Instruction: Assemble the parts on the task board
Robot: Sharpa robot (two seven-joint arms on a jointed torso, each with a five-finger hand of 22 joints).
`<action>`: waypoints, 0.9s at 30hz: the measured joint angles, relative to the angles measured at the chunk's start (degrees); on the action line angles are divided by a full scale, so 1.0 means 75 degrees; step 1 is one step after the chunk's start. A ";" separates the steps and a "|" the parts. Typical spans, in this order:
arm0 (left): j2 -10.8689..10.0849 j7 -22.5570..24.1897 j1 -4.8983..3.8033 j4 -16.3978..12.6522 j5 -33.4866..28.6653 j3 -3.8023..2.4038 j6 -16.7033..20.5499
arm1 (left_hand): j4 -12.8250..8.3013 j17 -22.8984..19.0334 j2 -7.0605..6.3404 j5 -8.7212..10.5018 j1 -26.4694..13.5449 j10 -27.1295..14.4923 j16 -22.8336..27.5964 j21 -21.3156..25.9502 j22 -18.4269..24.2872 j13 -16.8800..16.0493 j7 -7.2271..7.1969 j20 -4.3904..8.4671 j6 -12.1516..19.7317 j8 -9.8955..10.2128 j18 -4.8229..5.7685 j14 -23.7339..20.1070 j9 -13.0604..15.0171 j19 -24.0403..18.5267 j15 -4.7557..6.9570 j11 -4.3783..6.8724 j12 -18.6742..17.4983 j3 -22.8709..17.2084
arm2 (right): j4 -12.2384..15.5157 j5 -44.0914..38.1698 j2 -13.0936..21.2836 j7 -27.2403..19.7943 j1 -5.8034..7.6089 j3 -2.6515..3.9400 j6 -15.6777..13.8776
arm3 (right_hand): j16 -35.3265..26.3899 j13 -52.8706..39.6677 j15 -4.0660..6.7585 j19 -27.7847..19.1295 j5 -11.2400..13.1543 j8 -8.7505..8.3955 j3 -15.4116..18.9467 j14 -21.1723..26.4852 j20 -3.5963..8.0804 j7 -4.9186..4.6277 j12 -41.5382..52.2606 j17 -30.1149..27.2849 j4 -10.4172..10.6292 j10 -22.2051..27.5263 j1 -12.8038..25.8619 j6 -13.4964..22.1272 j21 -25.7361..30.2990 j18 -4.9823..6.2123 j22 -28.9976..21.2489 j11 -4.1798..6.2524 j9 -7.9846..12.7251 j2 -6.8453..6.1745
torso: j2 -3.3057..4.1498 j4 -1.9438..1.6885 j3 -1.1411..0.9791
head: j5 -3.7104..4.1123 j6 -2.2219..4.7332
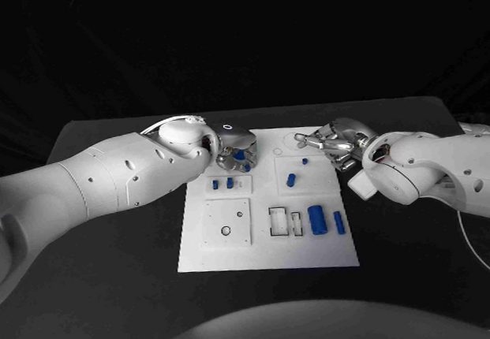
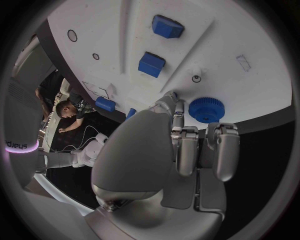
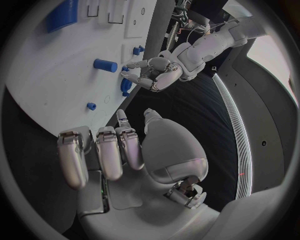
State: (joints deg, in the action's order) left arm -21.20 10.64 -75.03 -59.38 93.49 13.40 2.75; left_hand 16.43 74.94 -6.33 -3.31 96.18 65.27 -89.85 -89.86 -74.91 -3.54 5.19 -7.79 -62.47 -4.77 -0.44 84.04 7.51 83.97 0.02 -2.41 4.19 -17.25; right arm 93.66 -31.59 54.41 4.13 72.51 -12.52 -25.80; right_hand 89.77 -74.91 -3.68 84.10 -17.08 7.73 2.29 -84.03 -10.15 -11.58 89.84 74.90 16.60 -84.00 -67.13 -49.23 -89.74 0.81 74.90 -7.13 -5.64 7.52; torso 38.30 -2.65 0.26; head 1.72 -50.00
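- The left hand point(image 1: 235, 148) hovers over the far-left corner of the task board point(image 1: 269, 258). In the left wrist view its fingers point(image 2: 186, 150) are curled loosely and apart from one another, and nothing shows between them; whether a fingertip touches the board cannot be told, since the palm hides the tips.
- Just beyond those fingertips sits a blue gear point(image 2: 206, 109) near the board's far edge. The left hand is plainly the nearer one to it, so a short reach forward and down would likely meet it.
- The right hand point(image 1: 332, 143) hangs at the board's far-right corner, fingers point(image 3: 109, 150) spread and straight, holding nothing.
- Nearest the right hand are a small blue peg point(image 1: 305, 161) and a short blue cylinder point(image 1: 292, 179); the cylinder's long axis runs roughly from the near edge to the far edge of the board.
- Farther out, toward the near edge, a larger blue cylinder point(image 1: 318, 221) and a slimmer blue bar point(image 1: 339, 223) lie side by side, both lengthwise along the same direction, beside a white rectangular slot point(image 1: 279, 221).
- Two small blue blocks point(image 1: 222, 184) stand on the left half, near the left hand.
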 measured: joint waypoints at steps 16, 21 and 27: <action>-0.0046 0.0167 0.0009 -0.0028 -0.0001 0.0005 -0.0019 | -0.0108 0.0000 0.0038 0.0024 -0.0019 0.0734 0.0000 0.0000 0.0000 -0.0016 0.0072 0.0000 -0.0614 -0.0261 0.0000 -0.0028 0.0120 0.0000 0.0028 -0.0007 0.0092 -0.0105 | 0.0006 0.0000 0.0003 0.0013 0.0000 0.0000 0.0001 | 0.0000 0.0000 0.0000 0.0000 0.0000 0.0000 0.0000 0.0000 0.0000 0.0000 0.0000 0.0006 0.0000 0.0000 0.0000 0.0000 0.0000 0.0000 0.0006 0.0000 0.0001 0.0000 | 0.0001 -0.0006 0.0001 | 0.0007 0.0000; -0.0098 0.0247 0.0019 -0.0069 0.0015 0.0012 0.0085 | -0.0108 -0.0001 0.0059 0.0046 0.0003 0.0772 0.0000 0.0000 0.0000 0.0001 0.0072 0.0000 -0.0615 -0.0261 0.0000 -0.0028 0.0134 0.0000 0.0028 -0.0019 0.0092 -0.0104 | 0.0006 0.0000 0.0003 0.0018 0.0000 0.0000 0.0001 | 0.0000 0.0000 0.0000 0.0000 0.0000 0.0000 0.0000 0.0000 0.0000 0.0000 0.0000 0.0005 0.0000 0.0000 0.0000 0.0000 0.0000 0.0000 0.0005 0.0000 0.0000 0.0000 | 0.0002 -0.0006 0.0005 | 0.0016 0.0000; -0.0209 0.0336 0.0031 -0.0194 0.0049 0.0010 0.0356 | -0.0108 -0.0001 0.0069 0.0051 0.0014 0.0772 0.0000 0.0000 0.0000 -0.0001 0.0099 0.0000 -0.0641 -0.0262 0.0000 -0.0028 0.0134 0.0000 0.0027 -0.0019 0.0092 -0.0104 | -0.0001 0.0000 0.0004 0.0022 0.0000 0.0000 0.0000 | 0.0000 0.0000 0.0000 0.0000 0.0000 0.0000 0.0000 0.0000 0.0000 0.0000 0.0000 0.0005 0.0000 0.0000 0.0000 0.0000 0.0000 0.0000 0.0004 0.0000 0.0001 0.0000 | 0.0001 -0.0007 0.0006 | 0.0026 0.0000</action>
State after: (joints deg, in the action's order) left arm -22.78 13.15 -74.79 -60.84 93.85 13.47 5.42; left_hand 15.61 74.93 -5.81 -2.93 96.28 71.06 -89.85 -89.86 -74.91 -3.54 5.93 -7.79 -67.27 -6.74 -0.43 83.83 8.51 83.97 0.22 -2.55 4.87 -18.03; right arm 93.65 -31.59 54.44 4.29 72.51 -12.52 -25.80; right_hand 89.77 -74.91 -3.68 84.10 -17.08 7.73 2.28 -84.03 -10.15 -11.58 89.84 74.94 16.59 -84.00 -67.13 -49.23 -89.74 0.81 74.94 -7.13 -5.63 7.52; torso 38.30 -2.70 0.30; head 1.92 -50.00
